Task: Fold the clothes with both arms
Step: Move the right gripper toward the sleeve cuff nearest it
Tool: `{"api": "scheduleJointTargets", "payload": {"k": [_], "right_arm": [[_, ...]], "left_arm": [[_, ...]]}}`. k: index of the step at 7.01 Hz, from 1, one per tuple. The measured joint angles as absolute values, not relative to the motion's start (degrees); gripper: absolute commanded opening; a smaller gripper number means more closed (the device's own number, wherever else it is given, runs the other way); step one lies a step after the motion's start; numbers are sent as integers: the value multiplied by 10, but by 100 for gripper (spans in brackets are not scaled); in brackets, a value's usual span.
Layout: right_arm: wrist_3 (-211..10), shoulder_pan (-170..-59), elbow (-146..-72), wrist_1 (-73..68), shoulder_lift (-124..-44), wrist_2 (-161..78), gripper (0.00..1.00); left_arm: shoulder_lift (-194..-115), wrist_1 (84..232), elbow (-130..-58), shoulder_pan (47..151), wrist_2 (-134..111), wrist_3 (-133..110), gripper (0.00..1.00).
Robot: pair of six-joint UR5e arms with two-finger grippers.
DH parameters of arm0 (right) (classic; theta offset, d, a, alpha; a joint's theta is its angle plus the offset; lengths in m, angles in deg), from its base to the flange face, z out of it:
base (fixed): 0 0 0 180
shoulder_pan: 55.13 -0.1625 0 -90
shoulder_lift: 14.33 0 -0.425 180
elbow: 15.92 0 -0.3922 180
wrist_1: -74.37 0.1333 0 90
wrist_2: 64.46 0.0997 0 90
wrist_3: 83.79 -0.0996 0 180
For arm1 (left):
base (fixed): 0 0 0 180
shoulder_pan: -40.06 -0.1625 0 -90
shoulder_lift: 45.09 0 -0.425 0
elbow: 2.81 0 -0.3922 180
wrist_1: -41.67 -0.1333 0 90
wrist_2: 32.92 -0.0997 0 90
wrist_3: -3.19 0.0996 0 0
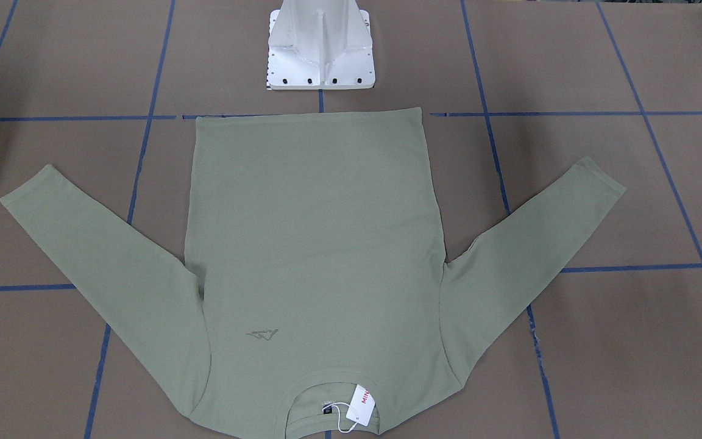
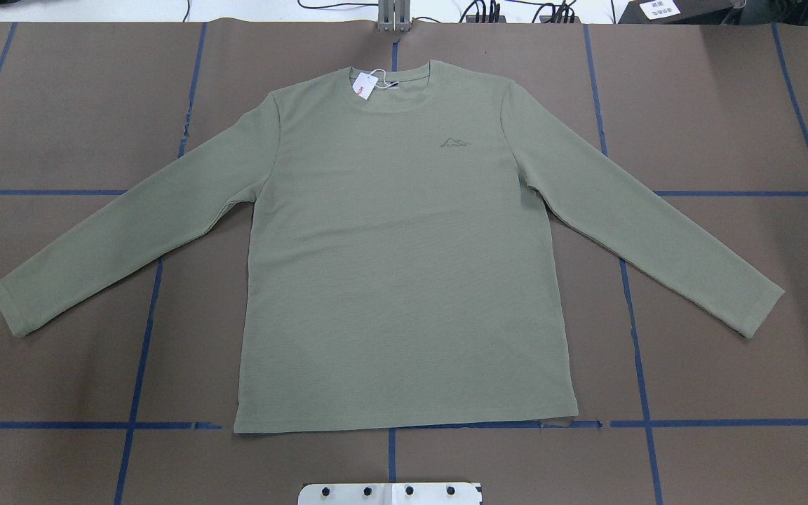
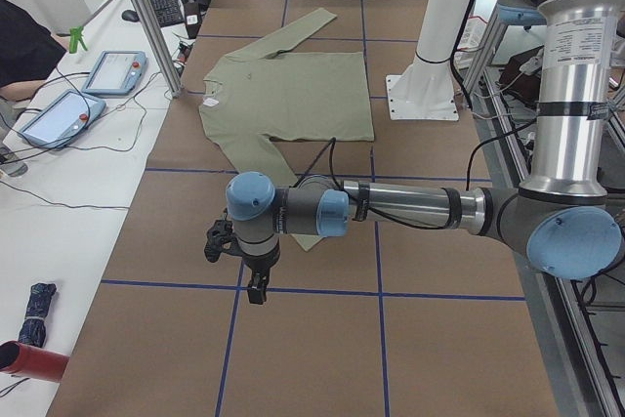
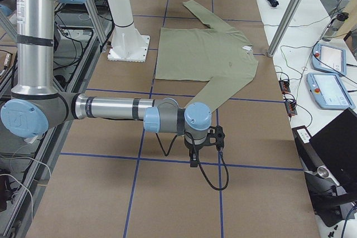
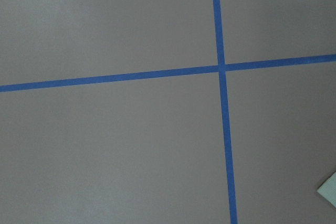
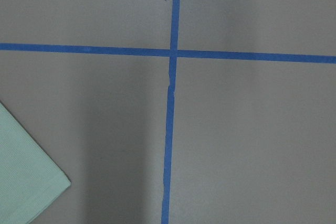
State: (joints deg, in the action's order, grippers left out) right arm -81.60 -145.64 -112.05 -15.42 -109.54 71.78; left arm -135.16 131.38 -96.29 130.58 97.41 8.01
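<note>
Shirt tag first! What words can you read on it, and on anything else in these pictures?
"MIN", in red, the rest not readable: on the white hang tag at the neck of the shirt.
Chest logo: tiny letters under a mountain shape, too small to read.
Black neck label: too small to read.
Sticker on the left arm: too small to read.
White paper past the table: blurred.
</note>
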Motion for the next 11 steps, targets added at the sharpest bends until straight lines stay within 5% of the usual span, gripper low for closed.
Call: {"api": "scheduleJointTargets", "payload": {"k": [4,6,8,11], "right_arm": [[-816,-1422,-1123,-92,-1103,761,100],[-908,-1379,-1121,70,-1158,761,100],[-1102,-1275,-1122,229,-1188,701,100],[-1249,-1145,-1130,281,-1187,606,100]], "left_arm": [[-1353,1433,-945,1302,981,74,100],[-1351,1478,-934,1300,983,71,100],[-1350,1491,-930,1298,982,65,100],[-1344,1505,-928,1296,981,65,100]]}}
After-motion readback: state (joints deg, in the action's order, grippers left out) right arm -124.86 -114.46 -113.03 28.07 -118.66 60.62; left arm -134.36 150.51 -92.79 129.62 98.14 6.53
